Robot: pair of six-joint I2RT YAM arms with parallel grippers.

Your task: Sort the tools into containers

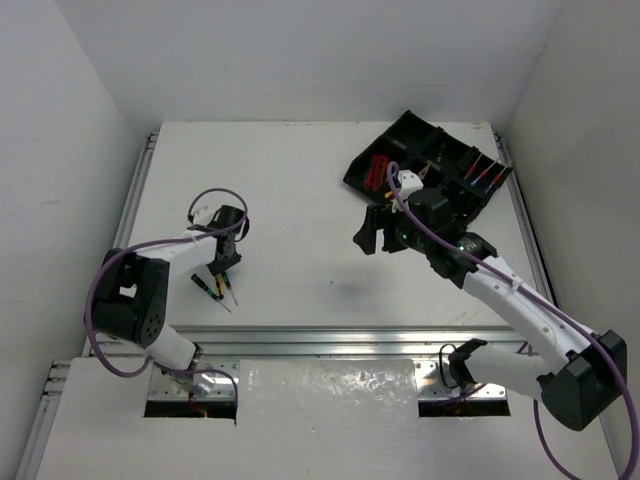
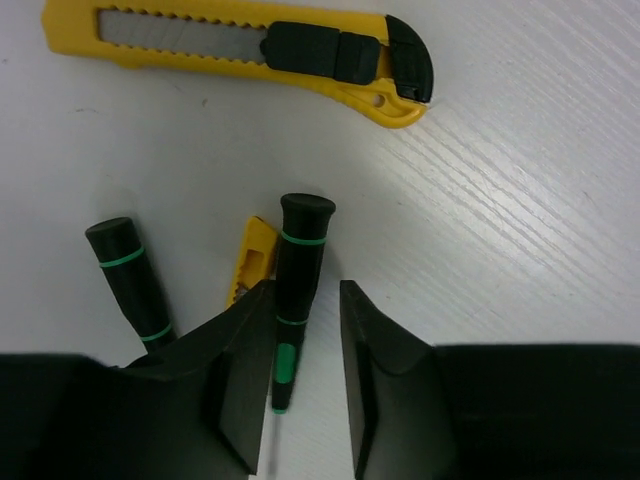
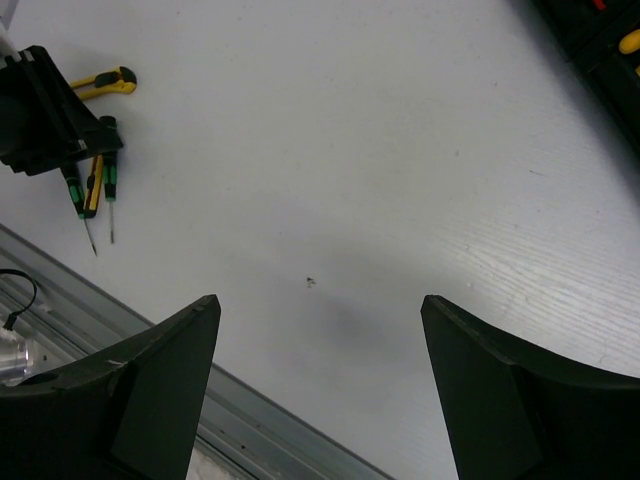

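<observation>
My left gripper [image 2: 304, 292] is open and low over the table, its jaws straddling a black screwdriver with green bands [image 2: 299, 268] that lies against the left finger. A second black-and-green screwdriver [image 2: 130, 283] and a small yellow utility knife, partly hidden, lie beside it. In the top view the left gripper [image 1: 222, 262] is at the left with the screwdrivers [image 1: 212, 286]. My right gripper [image 1: 372, 236] is open and empty above the table's middle [image 3: 320, 310]. The black tray [image 1: 405, 128] sits far right, holding red-handled pliers [image 1: 378, 172] and several screwdrivers [image 1: 486, 178].
A larger yellow utility knife [image 2: 250, 45] lies just beyond the screwdrivers; it also shows in the right wrist view [image 3: 105, 82]. A metal rail [image 1: 330, 342] runs along the near table edge. White walls close in the left, far and right sides.
</observation>
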